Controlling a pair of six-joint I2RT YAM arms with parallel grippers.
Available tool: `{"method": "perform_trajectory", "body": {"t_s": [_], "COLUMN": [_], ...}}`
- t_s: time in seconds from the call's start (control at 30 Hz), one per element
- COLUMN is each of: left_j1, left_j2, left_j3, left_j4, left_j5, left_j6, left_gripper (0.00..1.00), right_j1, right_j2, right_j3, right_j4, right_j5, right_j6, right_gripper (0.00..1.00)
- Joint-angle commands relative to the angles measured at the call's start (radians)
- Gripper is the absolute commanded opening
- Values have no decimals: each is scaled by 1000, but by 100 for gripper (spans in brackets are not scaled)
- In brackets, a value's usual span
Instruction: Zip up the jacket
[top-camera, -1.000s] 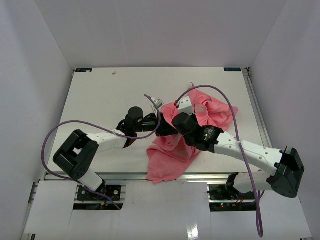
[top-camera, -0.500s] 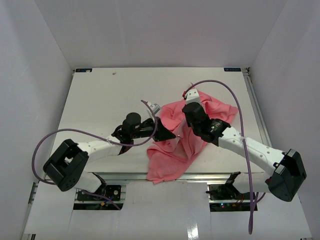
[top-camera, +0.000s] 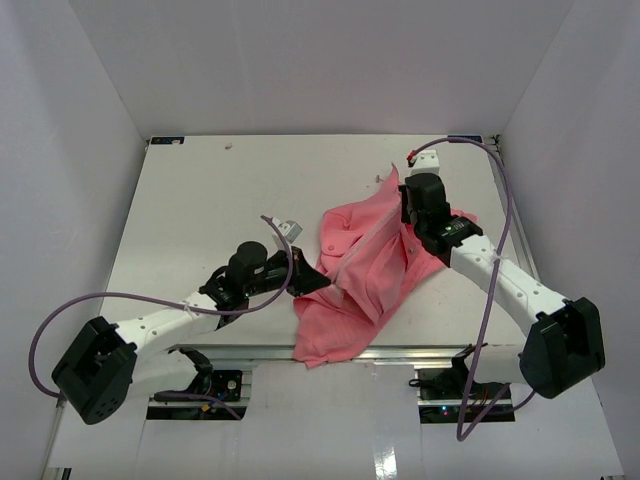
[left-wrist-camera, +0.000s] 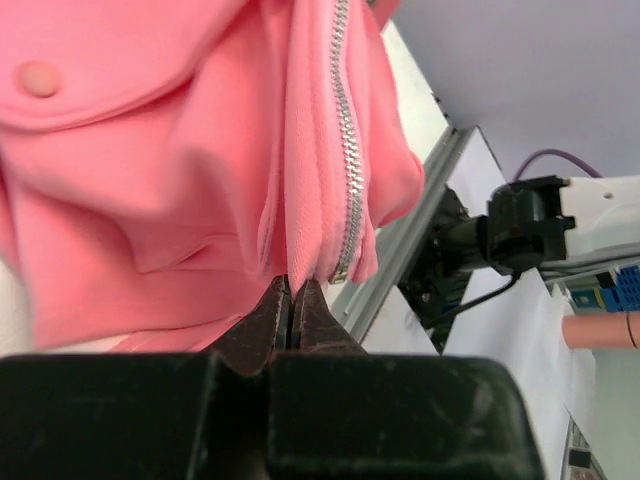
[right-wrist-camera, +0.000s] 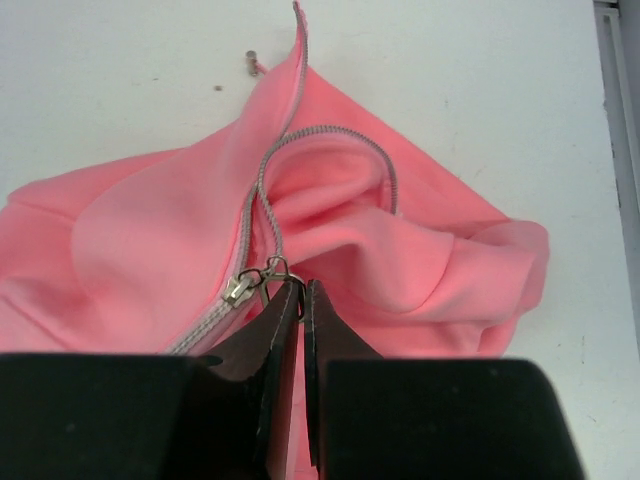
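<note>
Tabletop (top-camera: 200, 200): white and flat, boxed in by pale walls on three sides.
Jacket (top-camera: 365, 270): salmon-pink, on the right half of the tabletop, running from the middle of the near edge, where a fold hangs over, up toward the far right corner.
Change in jacket: a second ago it lay bunched under both wrists. Now it is drawn out along a slanting line, its top tip pulled up and away toward the far edge.
Zipper (left-wrist-camera: 345, 140): silver teeth, closed along the lower stretch and parted above the slider in the right wrist view.
Snaps (top-camera: 332, 248): small pink dots on the left panel.
Left gripper (left-wrist-camera: 292, 300): clenched on the jacket's bottom edge, right at the foot of the zipper.
Right gripper (right-wrist-camera: 297, 290): pinched tight on the zipper pull (right-wrist-camera: 277, 268), beside the slider.
Change in arms: the left has drawn back toward the near left, and the right has swung out toward the far right corner.
Cables (top-camera: 60, 320): purple, one looping off each arm.
Writing: small blue marks (top-camera: 465, 138) at the far corners, too small to read.
</note>
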Motion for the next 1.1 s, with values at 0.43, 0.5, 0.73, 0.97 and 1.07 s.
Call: {"method": "perform_trajectory", "body": {"t_s": [0.43,0.5,0.73,0.97,1.07], "left_j1": [18,26,115,623,779], "left_j2": [-475,-456,-257,-38,37], "left_j3": [194,246,402,510,567], "left_j4": [-488,-492,-446,-341,-290], "left_j5": [-604,-648,-717,-259,-133], "left_j6": [67,96,143,7,-47], "left_gripper": [0,0,0,0,0], "right_j1": [-356,-367,-438,-543,-543], "right_j2": [150,172,229,247,230], "right_j3": [120,128,126,141,119], "right_j4": [274,289,342,365,391], "right_j5": [-200,-201,-232,-243,-236], "right_j6": [59,60,92,124,125], "right_gripper": [8,8,8,8,8]}}
